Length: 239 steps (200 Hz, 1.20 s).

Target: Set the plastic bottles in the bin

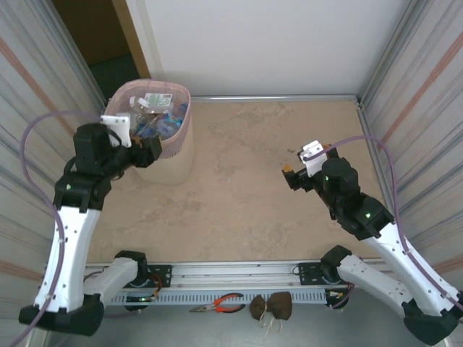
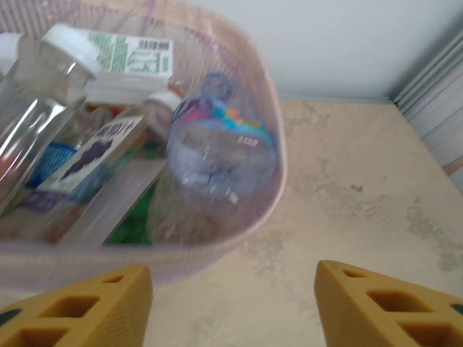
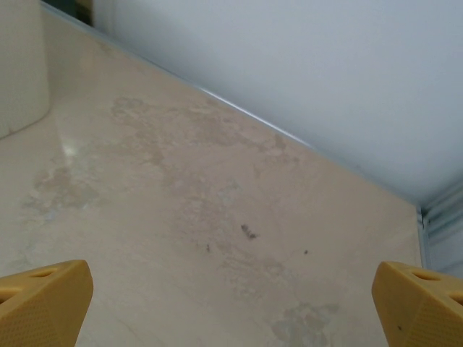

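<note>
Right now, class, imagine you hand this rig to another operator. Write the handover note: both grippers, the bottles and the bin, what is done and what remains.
The left gripper is open and empty, just outside the rim of the bin.
The right gripper is open and empty, above the bare table, well away from the bin.
The plastic bottles: every one in sight lies piled inside the bin.
Done: loading looks complete.
Left: probably only a check around the table, then parking both arms.
</note>
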Each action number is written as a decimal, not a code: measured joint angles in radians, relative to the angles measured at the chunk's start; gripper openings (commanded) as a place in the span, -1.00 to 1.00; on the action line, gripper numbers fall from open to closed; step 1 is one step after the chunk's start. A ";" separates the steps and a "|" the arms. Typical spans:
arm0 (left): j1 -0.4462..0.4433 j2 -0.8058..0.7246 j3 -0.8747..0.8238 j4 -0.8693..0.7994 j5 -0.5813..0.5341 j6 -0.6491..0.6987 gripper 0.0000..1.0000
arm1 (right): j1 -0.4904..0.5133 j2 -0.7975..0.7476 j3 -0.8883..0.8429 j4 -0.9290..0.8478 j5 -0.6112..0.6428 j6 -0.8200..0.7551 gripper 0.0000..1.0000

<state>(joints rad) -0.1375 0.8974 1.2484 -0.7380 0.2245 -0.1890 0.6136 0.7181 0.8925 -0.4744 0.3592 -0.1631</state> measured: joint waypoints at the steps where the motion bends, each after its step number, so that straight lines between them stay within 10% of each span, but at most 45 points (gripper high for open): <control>1: 0.000 -0.008 -0.006 0.000 -0.003 -0.003 0.42 | -0.002 0.000 -0.002 0.000 -0.001 0.001 0.97; 64: 0.000 -0.261 -0.350 0.049 -0.126 -0.075 0.96 | -0.212 0.023 -0.202 0.108 -0.027 0.094 0.98; 113: 0.000 -0.245 -0.596 0.172 -0.283 -0.072 0.98 | -0.408 0.116 -0.377 0.344 -0.023 0.170 0.98; 239: 0.034 0.179 -0.983 1.172 -0.240 0.269 0.97 | -0.543 0.585 -0.588 1.149 -0.107 0.233 0.98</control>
<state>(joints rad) -0.1032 1.0767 0.2649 0.4339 -0.0151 0.0799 0.0708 1.3029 0.3046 0.6746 0.2523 0.0696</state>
